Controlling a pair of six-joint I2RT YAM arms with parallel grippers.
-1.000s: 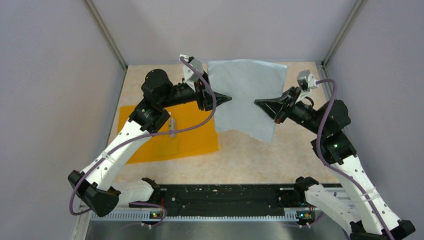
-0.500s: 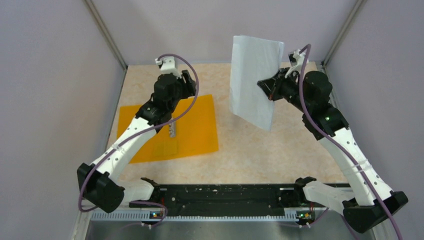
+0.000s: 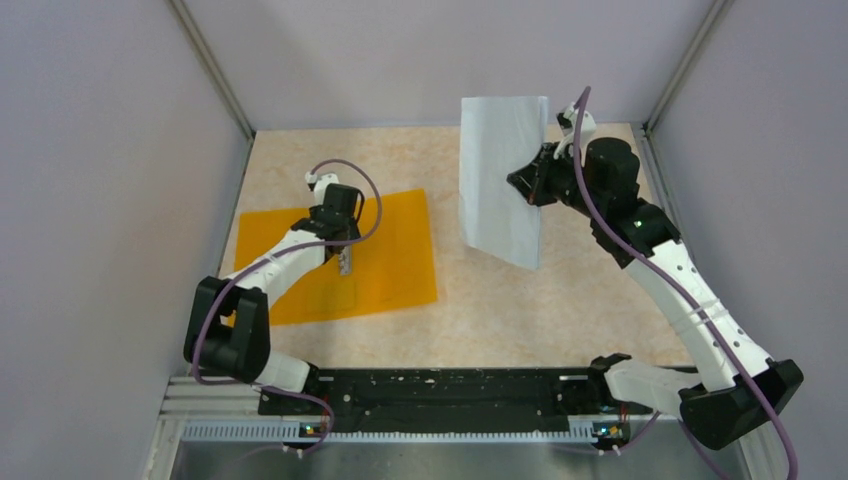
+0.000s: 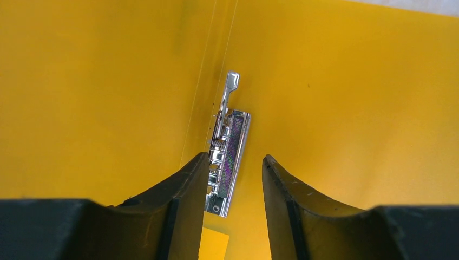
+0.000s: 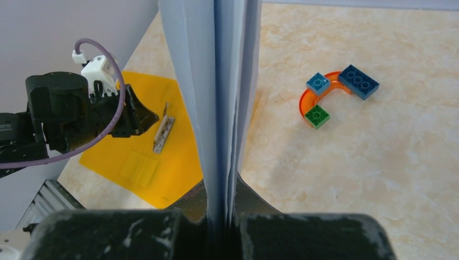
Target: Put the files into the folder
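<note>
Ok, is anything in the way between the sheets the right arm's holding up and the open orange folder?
No, but the left arm reaches over the open folder, its open jaws over the metal clip. The files hang upright beside the folder, clamped by the right arm; nothing visible lies between.

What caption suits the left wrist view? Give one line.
Left fingers, apart, frame the metal clip in the open orange folder.

White files upright in the air; orange folder open flat, metal clip bare.
</note>
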